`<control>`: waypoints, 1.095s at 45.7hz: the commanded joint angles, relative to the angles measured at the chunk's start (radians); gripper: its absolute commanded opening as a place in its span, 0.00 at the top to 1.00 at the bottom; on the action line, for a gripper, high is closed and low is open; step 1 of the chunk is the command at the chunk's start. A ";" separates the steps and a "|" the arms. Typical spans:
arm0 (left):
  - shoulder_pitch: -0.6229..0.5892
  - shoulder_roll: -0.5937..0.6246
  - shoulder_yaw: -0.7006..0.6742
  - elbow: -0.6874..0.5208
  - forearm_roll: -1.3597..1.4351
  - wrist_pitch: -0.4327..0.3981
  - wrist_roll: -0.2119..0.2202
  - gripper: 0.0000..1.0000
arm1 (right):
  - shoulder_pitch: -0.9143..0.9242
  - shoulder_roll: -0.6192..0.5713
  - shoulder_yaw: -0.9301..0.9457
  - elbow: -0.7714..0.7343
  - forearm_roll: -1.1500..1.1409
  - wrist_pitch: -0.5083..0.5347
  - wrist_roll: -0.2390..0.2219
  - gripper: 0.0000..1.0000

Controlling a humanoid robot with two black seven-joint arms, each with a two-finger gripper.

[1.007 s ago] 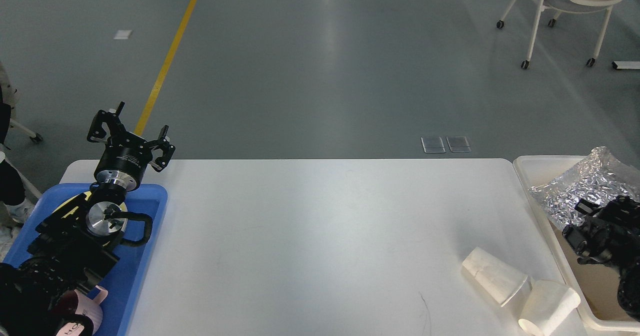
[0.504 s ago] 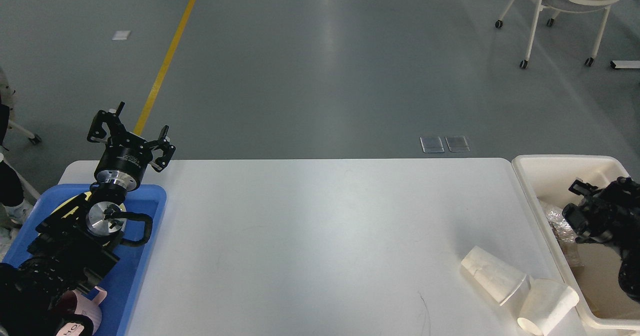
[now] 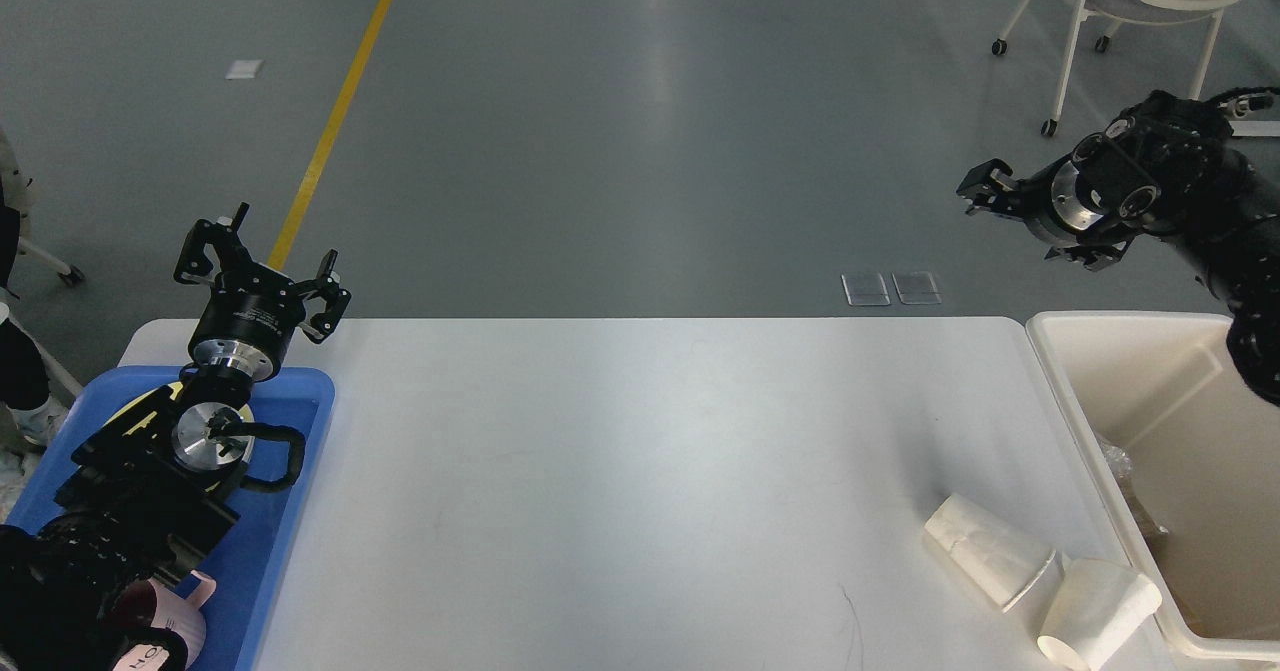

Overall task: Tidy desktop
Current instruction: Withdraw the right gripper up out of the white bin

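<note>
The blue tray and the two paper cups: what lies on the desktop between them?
Nothing. In the head view the desktop is bare from the blue tray to the paper cups.

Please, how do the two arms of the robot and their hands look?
Both arms are black, built of thick jointed segments. The left hand has two black linkage fingers on a round black wrist with small white lettering, above silver metal rings and a looping black cable. The right hand is also black with a silver ring at its wrist; a thin cable runs behind it.
</note>
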 commanded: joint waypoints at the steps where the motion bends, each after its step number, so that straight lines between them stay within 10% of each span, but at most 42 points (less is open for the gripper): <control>1: 0.000 0.000 0.000 0.000 0.000 0.000 -0.001 0.00 | 0.211 -0.052 -0.005 0.353 -0.014 0.018 -0.004 0.00; 21: 0.000 0.000 -0.002 0.000 0.000 0.000 0.000 0.01 | 0.750 -0.058 -0.013 1.213 -0.007 -0.039 -0.010 0.00; 42: 0.000 0.000 -0.002 0.000 0.000 0.000 -0.001 0.00 | 0.398 -0.158 -0.185 1.234 -0.302 -0.388 -0.001 0.00; 50: 0.000 0.000 -0.002 0.000 0.000 0.000 0.000 0.00 | 0.198 -0.196 -0.195 1.227 -0.510 -0.583 0.066 0.00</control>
